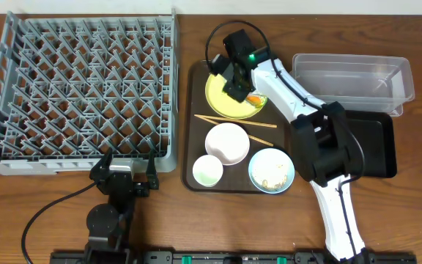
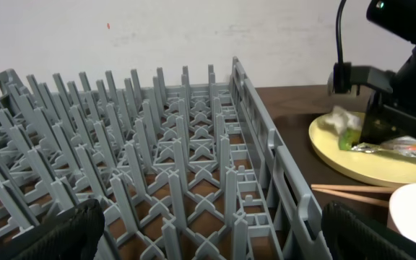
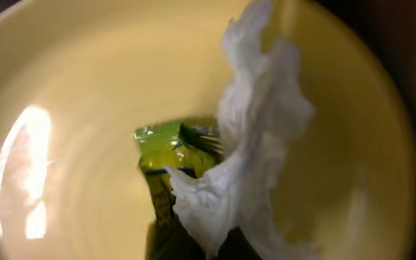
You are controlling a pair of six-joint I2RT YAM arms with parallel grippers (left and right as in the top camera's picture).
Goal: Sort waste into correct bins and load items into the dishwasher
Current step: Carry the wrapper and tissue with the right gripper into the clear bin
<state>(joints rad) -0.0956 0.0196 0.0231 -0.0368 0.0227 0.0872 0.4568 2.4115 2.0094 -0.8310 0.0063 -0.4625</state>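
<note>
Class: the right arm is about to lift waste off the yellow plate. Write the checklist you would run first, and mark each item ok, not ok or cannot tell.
1. Right fingers closed, down at the waste on the yellow plate: ok.
2. What they pinch, the tissue, the wrapper or both: cannot tell.
3. Clear tub open on top, with nothing in it: ok.
4. Black tray fully in view: not ok, the right arm hides part of it.
5. Left fingers open, parked by the rack, away from the plate: ok.
</note>
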